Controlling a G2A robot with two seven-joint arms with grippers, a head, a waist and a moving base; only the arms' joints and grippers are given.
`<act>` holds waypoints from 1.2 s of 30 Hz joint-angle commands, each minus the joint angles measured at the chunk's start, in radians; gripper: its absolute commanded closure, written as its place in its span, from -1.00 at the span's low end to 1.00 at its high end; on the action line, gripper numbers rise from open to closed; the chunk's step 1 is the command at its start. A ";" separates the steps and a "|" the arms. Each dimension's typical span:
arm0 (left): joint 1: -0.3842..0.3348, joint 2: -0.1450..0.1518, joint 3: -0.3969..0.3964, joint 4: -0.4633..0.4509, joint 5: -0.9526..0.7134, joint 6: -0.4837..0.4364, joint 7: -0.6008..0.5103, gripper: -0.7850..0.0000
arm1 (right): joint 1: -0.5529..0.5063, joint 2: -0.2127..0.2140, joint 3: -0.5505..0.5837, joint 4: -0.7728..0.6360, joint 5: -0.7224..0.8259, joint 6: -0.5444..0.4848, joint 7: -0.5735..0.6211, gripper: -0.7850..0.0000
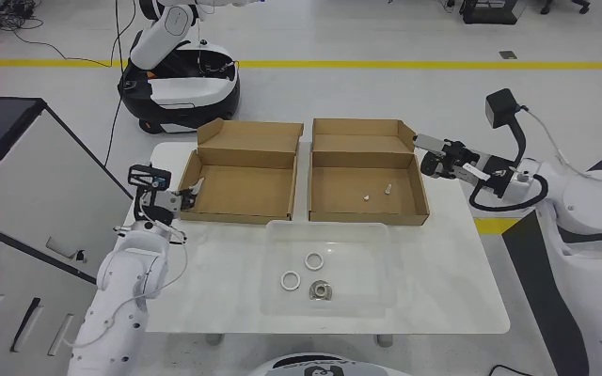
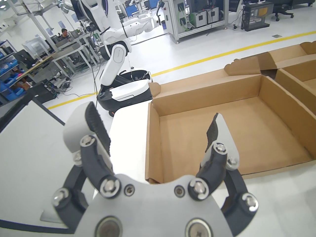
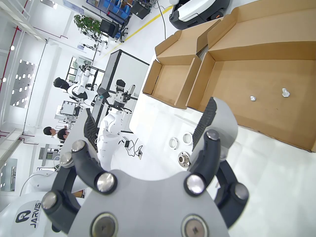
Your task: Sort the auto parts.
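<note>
While the left claw [image 2: 153, 114] and right claw [image 3: 148, 109] gape empty at opposite worktop [image 1: 442, 282] edges, cardboard boxes [image 1: 240, 188] lie between; the clear tray [image 1: 279, 282] barely shows its walls.

Right wrist view: one white ring [image 3: 186, 138] is partly hidden behind one of the right gripper [image 3: 149, 108] fingers [image 3: 205, 119]. The right box [image 3: 259, 50] is cut off by the frame edge.
Top view: the nearer small part [image 1: 364, 198] and the farther small part [image 1: 387, 188] in that box are too small to identify.
</note>
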 commanded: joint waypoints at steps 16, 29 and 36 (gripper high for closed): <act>-0.177 0.004 0.137 -0.141 0.156 -0.252 -0.226 -1.00 | 0.000 0.000 0.000 0.000 0.000 0.000 0.000 -1.00; -0.212 0.007 0.253 -0.246 0.195 -0.449 -0.357 -1.00 | 0.000 0.000 0.000 0.000 0.000 0.000 0.000 -1.00; -0.203 0.010 0.295 -0.332 0.159 -0.558 -0.477 -1.00 | 0.000 0.000 0.000 0.000 0.000 0.000 0.000 -1.00</act>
